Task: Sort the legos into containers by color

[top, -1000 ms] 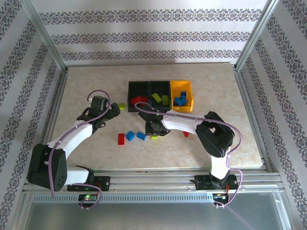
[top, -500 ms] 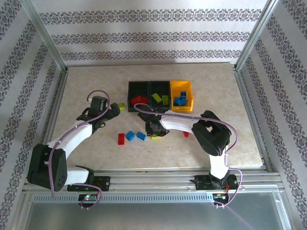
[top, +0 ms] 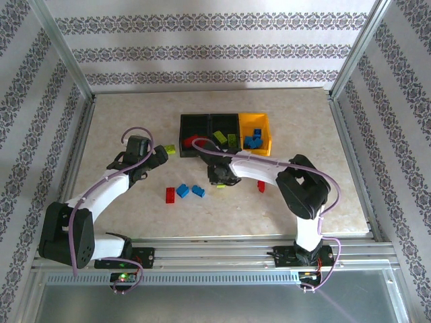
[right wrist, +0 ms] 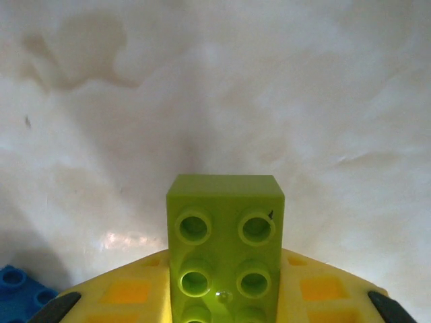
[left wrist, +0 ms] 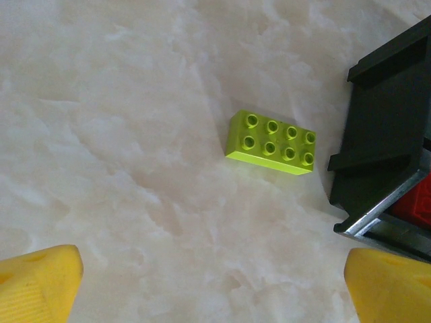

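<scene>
My right gripper (top: 217,177) is shut on a lime green lego (right wrist: 225,245) that stands between its yellow fingers (right wrist: 121,293), just above the table. My left gripper (top: 159,156) is open, its fingers (left wrist: 37,282) wide apart, and a second lime lego (left wrist: 272,142) lies flat ahead of it beside the left black bin (left wrist: 387,134). The containers stand in a row: the left black bin (top: 186,123) holds red legos (top: 195,141), the middle black bin (top: 224,121) holds lime legos (top: 225,138), and the yellow bin (top: 264,128) holds blue legos (top: 252,141).
Loose on the table lie two blue legos (top: 182,190) (top: 198,190), a red one (top: 170,194) to their left and another red one (top: 261,186) right of my right gripper. A blue lego (right wrist: 17,286) lies just left of my right gripper. Metal rails border the table.
My right gripper has closed on the lime lego, lifted it off the table and shifted a little toward the bins. The left arm has hardly moved.
</scene>
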Robot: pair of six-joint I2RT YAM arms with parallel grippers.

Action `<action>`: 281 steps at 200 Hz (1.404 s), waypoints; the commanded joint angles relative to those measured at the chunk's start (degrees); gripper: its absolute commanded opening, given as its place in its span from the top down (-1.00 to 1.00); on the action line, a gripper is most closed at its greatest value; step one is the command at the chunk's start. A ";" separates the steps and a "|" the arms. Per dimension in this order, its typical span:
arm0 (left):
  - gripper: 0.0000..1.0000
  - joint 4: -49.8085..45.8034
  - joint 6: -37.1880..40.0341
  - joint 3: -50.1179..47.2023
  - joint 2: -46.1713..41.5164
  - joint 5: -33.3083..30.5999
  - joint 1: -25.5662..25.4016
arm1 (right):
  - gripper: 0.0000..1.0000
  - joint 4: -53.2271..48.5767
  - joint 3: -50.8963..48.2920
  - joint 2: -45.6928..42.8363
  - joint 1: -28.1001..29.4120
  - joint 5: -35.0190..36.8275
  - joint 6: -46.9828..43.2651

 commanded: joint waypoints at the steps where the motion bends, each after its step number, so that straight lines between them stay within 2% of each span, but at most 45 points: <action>1: -0.99 2.21 -0.99 -0.82 -0.71 0.90 0.94 | 0.53 -1.01 3.13 -4.12 -2.56 4.21 -3.11; 61: -0.99 2.46 -0.74 -0.79 -0.62 1.12 1.20 | 0.49 -0.78 10.21 -4.24 -9.01 6.65 -10.12; 114: -0.99 2.42 -0.91 -1.00 -0.71 1.62 1.39 | 0.48 -0.65 18.89 2.02 -13.40 6.32 -14.88; 184: -0.99 2.26 -1.27 -0.83 -0.70 1.61 1.45 | 0.46 -1.80 31.44 13.52 -15.68 6.15 -19.51; 281: -0.99 2.15 -0.50 0.03 1.02 2.47 1.47 | 0.37 -2.16 37.25 20.80 -15.94 5.86 -21.67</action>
